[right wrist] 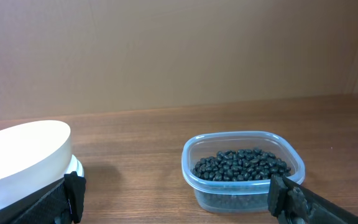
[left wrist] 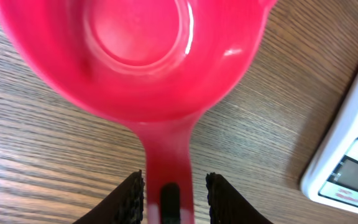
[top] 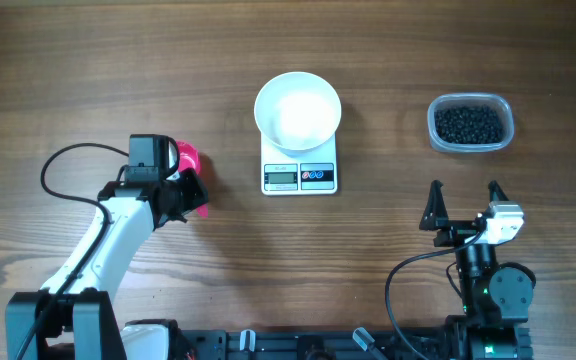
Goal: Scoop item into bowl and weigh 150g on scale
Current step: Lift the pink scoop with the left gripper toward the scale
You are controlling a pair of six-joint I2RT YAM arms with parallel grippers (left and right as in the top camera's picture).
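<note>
The pink scoop (top: 188,159) lies on the table left of the scale, its empty cup (left wrist: 142,56) filling the left wrist view. My left gripper (top: 186,192) (left wrist: 174,182) straddles the scoop's handle (left wrist: 168,155); the jaws are open, with a thin gap on each side. The white bowl (top: 298,108) (right wrist: 17,152) sits on the white scale (top: 300,177) (left wrist: 347,168) and looks empty. The black pellets (top: 468,124) (right wrist: 241,165) fill a clear tub at the far right. My right gripper (top: 464,190) (right wrist: 179,193) stands wide open and empty, near the front edge, facing the tub.
The clear plastic tub (top: 509,122) (right wrist: 244,193) stands apart from the scale on the bare wooden table. A black cable (top: 63,160) loops by the left arm. The arm bases sit along the front edge.
</note>
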